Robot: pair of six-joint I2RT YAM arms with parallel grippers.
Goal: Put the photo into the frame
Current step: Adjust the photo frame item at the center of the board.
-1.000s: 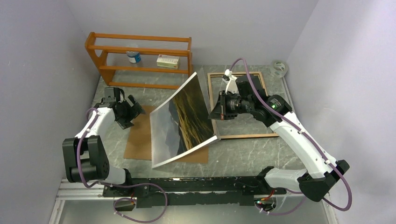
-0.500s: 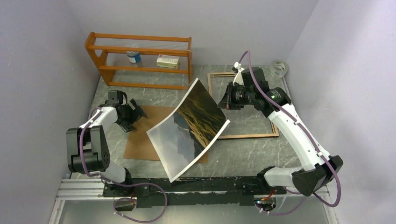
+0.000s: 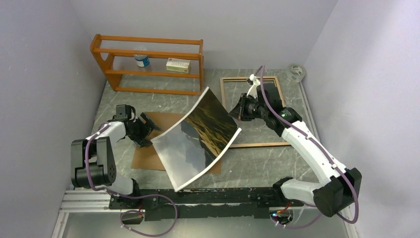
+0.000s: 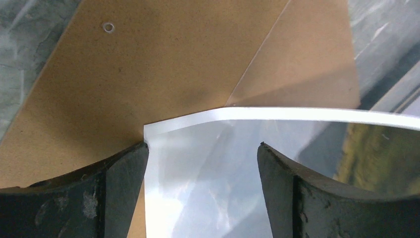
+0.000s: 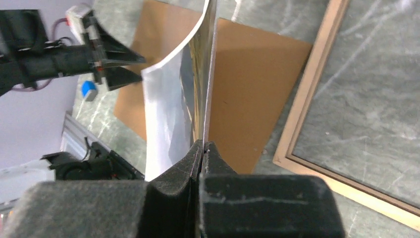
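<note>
Right jaws: closed tight on the photo's (image 3: 200,134) right-hand edge, which stands edge-on in their pinch in the right wrist view.
Left jaws: spread wide and holding nothing. The photo's white-bordered corner shows in the gap, close to one finger.
Photo: off the desk (image 3: 257,163), picture side up, sagging in a curve between my two arms above the brown backing board (image 3: 146,153).
Clear sheet (image 4: 307,59): held up together with the photo by my right jaws.
Frame: on the desk under my right arm, light wood reverse (image 3: 257,145) up, opening bare, just beside the photo's held edge.
Step in hand: I judge this is the carry, with my left side coming in for a second hold.
Next move: close on the corner without creasing it, level the print, then shift it right and lay it square in the opening.
Change: a second ago the photo stood steep. Now it lies lower and bowed, and my left jaws have come from well apart up to its corner.
</note>
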